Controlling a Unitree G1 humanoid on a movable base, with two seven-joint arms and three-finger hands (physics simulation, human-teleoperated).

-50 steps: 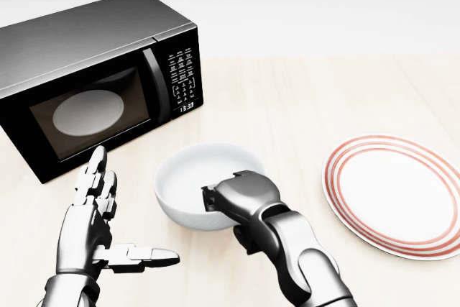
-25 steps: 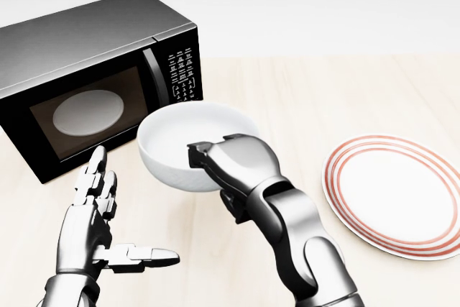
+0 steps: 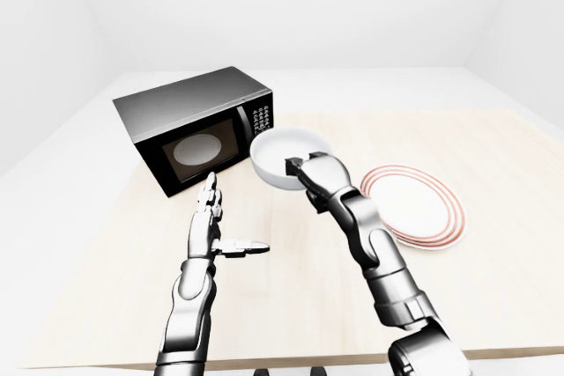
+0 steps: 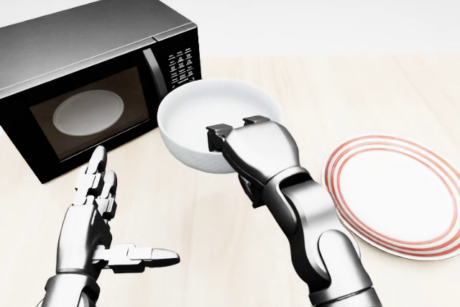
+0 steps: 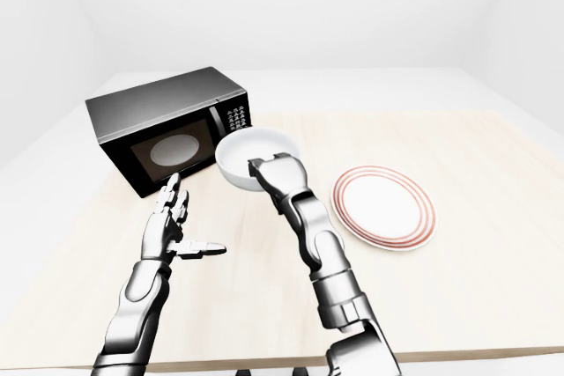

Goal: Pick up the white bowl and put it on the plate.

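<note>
Pickup done: right hand is clenched on the near rim of the white bowl, held clear of the table at frame centre. Plate at right sits bare. Left hand splayed, idle. Remaining: carry rightward, set down.

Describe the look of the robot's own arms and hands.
Both arms are glossy silver-grey metal in rounded segments with dark joints. The left hand has slim, ribbed, jointed fingers. The right hand has a smooth, bulky domed back and dark blocky fingertips. No cables, markings or sleeves show.
</note>
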